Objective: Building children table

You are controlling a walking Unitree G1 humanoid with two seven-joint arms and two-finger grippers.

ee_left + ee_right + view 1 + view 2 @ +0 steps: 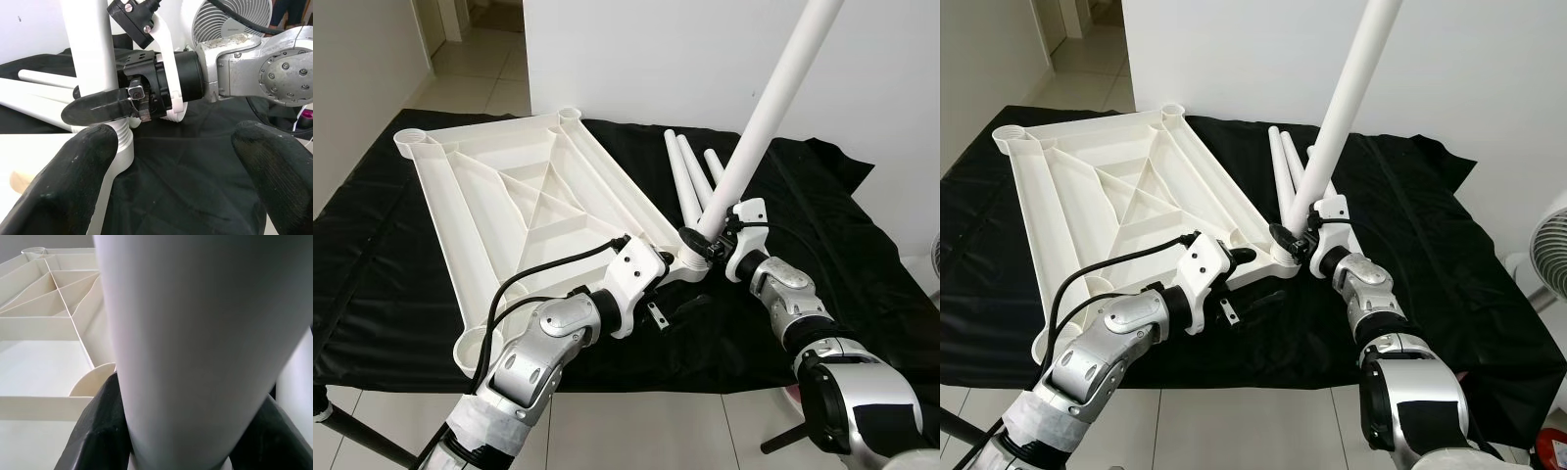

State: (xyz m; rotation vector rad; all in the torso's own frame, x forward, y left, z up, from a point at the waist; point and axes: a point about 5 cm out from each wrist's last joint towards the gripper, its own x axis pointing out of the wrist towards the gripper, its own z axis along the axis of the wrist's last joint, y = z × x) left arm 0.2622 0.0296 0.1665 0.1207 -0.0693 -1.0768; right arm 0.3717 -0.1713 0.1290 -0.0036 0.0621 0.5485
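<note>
Now right hand (703, 240) clamps the leg (766, 117), standing in its corner socket (686, 260); left hand (176, 166), wide open, braces beside it.

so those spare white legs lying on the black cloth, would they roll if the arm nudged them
Probably: the spare legs are smooth round tubes, so a sideways nudge should roll them. The soft, wrinkled black cloth may stop them quickly. They look like stiff, hollow plastic, so likely light.

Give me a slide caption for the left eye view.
Right gripper seats a white tubular table leg into the upturned white plastic tabletop's corner socket.
</note>
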